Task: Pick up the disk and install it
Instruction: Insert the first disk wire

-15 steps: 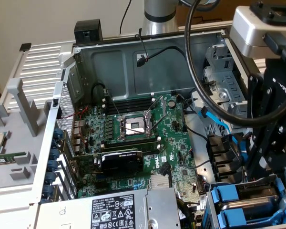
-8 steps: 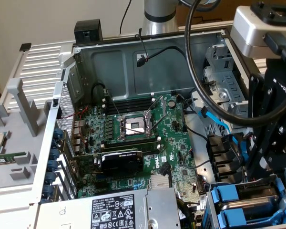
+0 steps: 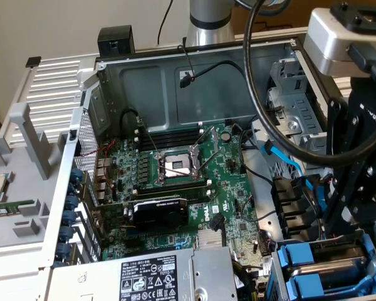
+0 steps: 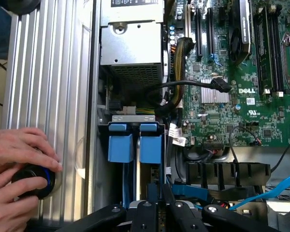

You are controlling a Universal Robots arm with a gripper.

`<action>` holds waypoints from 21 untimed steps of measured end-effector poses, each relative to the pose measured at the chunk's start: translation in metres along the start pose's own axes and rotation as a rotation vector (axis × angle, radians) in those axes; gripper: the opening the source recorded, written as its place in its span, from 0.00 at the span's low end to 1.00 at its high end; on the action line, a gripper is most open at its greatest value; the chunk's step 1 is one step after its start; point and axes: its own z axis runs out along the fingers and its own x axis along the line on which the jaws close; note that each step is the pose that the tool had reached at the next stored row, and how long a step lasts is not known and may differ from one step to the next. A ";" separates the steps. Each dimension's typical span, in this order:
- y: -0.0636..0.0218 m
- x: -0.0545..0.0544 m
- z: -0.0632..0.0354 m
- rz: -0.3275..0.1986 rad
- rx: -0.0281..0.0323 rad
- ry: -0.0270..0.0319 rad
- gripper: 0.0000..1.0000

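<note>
We are judging install under way; close-set jaws seemingly pinching the blue-framed silver metal disk (image 4: 151, 145), standing edge-on in the grey drive bay (image 4: 135, 118); seating is calling for straight pressure.

This looks like a computer-assembly lab. An open desktop case (image 3: 194, 81) lies on a ribbed aluminium tabletop (image 4: 43, 72), baring its green Dell motherboard (image 4: 222, 116), power supply (image 3: 144, 276) and blue drive trays (image 4: 121, 142), with a robot arm's base (image 3: 210, 22) beyond.
</note>
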 end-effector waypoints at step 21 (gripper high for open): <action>-0.0057 0.003 0.0008 -0.001 -0.0227 -0.0045 0.16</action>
